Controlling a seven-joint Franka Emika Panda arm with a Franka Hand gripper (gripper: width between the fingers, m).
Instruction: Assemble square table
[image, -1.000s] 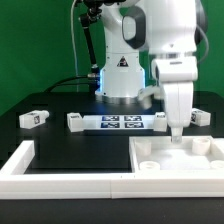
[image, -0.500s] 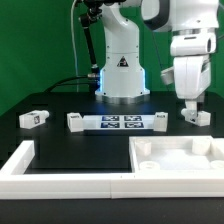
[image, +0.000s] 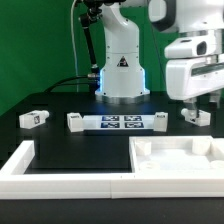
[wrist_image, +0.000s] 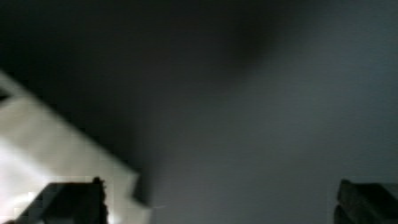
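Observation:
The white square slab (image: 182, 158) with recessed corner pockets lies at the front on the exterior view's right. Short white tagged leg blocks lie on the black table: one at the left (image: 33, 118), one at the right (image: 197, 116), and two at the ends of the marker board (image: 75, 121) (image: 158, 120). My gripper (image: 192, 102) hangs above the right leg block, clear of the slab. In the wrist view the gripper (wrist_image: 221, 206) is open, its dark fingertips (wrist_image: 71, 204) far apart with nothing between them. A blurred white part (wrist_image: 39, 140) shows beside one finger.
The marker board (image: 118, 123) lies flat in the middle in front of the robot base (image: 120, 70). A long low white border wall (image: 60, 183) runs along the front and up the exterior view's left side.
My gripper has lifted from just above the slab's far edge and moved up and toward the exterior view's right. It stays empty. The parts have not moved.

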